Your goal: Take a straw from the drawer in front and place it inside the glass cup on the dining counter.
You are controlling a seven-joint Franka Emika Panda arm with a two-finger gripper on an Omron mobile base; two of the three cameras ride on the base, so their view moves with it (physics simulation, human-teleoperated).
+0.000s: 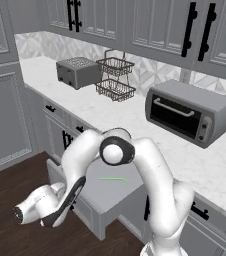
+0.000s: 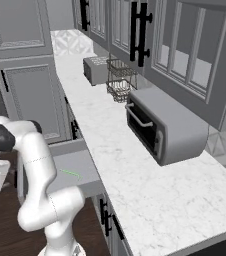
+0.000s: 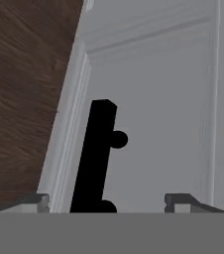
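- the straw (image 1: 113, 178) lies flat on the floor of the open drawer (image 1: 116, 197), thin and light green; from the right base view it (image 2: 70, 173) rests toward the drawer's middle, touching nothing else that i can see.
- the drawer is pulled out from under the bench (image 1: 135, 125), its panelled front facing the dark wood floor (image 1: 15, 185).
- my fingers (image 3: 106, 202) stand spread wide, one tip on each side of the drawer's black bar handle (image 3: 95, 156), pinching nothing; the handle sits nearer my left tip, with grey panel showing between it and the right tip.
- in the left base view my hand (image 1: 52, 212) hangs low in front of the drawer front, beside the floor.
- on the bench above sit a toaster oven (image 1: 187, 112), a two-tier wire basket (image 1: 115, 77) and a grey toaster (image 1: 77, 71), all well apart from the drawer.
- grey wall cabinets (image 1: 160, 25) with vertical black handles hang over the bench.
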